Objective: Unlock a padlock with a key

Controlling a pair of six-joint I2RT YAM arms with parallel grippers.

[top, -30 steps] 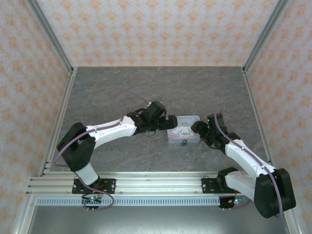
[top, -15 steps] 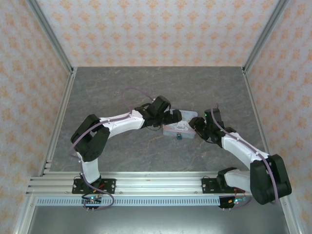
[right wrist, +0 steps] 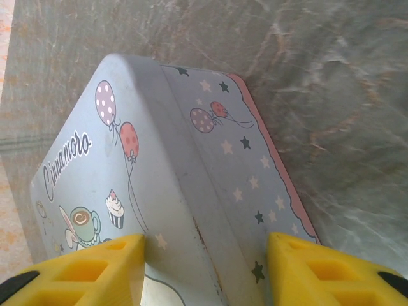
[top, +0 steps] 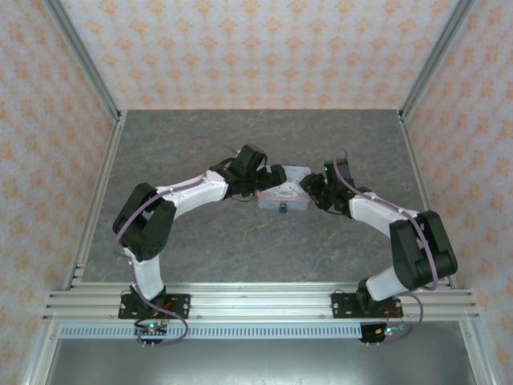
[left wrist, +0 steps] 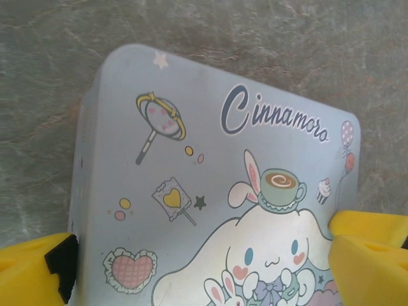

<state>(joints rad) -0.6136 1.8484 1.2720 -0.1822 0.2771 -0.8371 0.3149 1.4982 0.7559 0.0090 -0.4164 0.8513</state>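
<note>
One tiny blue padlock point(top: 282, 210) sits against the near side of the pastel tin point(top: 284, 191). The left gripper point(left wrist: 201, 248) is open around the tin's end. Fingers of the right gripper point(right wrist: 205, 255) straddle its other end, half open; whether they grip cannot be told.

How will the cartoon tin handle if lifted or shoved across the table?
The tin looks like rigid, thin painted metal, so probably stiff and light. Its smooth lid and rounded corners may slip in the jaws. Flat and low, it should slide on the table rather than tip or roll.
</note>
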